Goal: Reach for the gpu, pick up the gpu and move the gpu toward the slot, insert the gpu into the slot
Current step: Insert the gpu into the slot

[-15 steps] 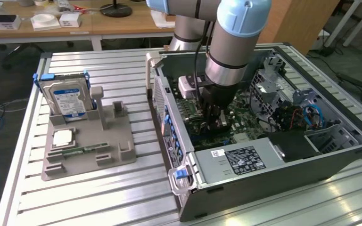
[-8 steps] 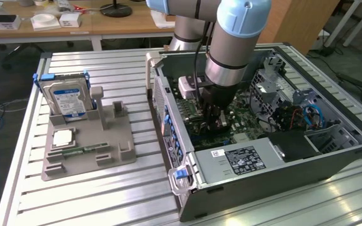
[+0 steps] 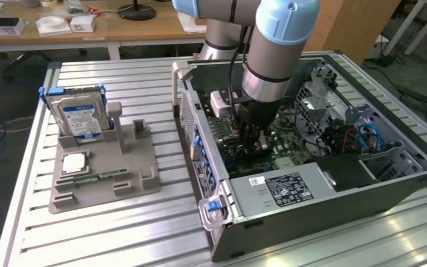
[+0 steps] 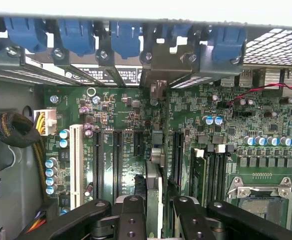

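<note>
GPU (image 4: pixel 155 187) stands edge-on between the gripper (image 4: pixel 155 212) fingers in the wrist view, clamped by them, its metal bracket end toward the case's rear wall, its lower edge down among the long black connectors of the green motherboard (image 4: pixel 131 115); whether it is fully seated in the slot (image 4: pixel 158 150) cannot be told. Exterior view, from its left: blue-labelled hard drive (image 3: pixel 80 114) upright in a grey fixture tray (image 3: pixel 109 178) on the slatted metal table (image 3: pixel 87 233); small silver processor chip (image 3: pixel 75 162) lying flat in the same tray, just in front of the drive. Next, the open computer case (image 3: pixel 332 206) lying on its side, blue latch (image 3: pixel 213 204) at its near corner. Arm (image 3: pixel 277 50) reaches straight down into the case, gripper low over the board near the middle. Further right, the drive cage and blue cables (image 3: pixel 369 136). Wrist view: white connector (image 4: pixel 76 165) beside the black ones, row of blue clips (image 4: pixel 76 35) along the rear wall, processor socket (image 4: pixel 260 192) at far side.
</note>
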### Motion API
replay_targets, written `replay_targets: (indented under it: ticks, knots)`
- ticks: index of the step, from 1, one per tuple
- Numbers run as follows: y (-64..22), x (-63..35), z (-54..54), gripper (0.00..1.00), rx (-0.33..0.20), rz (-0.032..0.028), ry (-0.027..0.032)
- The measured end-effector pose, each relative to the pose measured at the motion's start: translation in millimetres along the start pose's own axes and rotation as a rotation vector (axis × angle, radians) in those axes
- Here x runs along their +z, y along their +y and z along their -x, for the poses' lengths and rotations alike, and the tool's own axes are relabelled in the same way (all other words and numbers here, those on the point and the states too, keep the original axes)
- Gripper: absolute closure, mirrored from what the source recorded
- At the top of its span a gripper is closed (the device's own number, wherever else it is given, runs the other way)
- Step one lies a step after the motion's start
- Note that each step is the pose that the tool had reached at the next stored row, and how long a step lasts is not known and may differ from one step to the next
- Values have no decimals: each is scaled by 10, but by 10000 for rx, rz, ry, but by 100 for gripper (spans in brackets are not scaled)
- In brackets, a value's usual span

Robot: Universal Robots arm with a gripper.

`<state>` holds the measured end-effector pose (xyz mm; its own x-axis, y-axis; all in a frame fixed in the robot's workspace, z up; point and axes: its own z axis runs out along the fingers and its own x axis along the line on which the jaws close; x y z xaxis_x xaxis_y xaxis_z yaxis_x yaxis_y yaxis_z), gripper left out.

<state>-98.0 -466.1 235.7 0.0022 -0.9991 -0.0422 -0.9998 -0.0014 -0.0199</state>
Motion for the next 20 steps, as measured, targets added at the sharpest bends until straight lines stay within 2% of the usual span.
replay_targets:
  ticks: [13, 16, 20]
  knots:
    - [1, 9, 0, 74, 1, -1, -8]
    - [0, 18, 1, 74, 0, 12, 25]
    - [1, 27, 0, 74, 0, 7, 6]
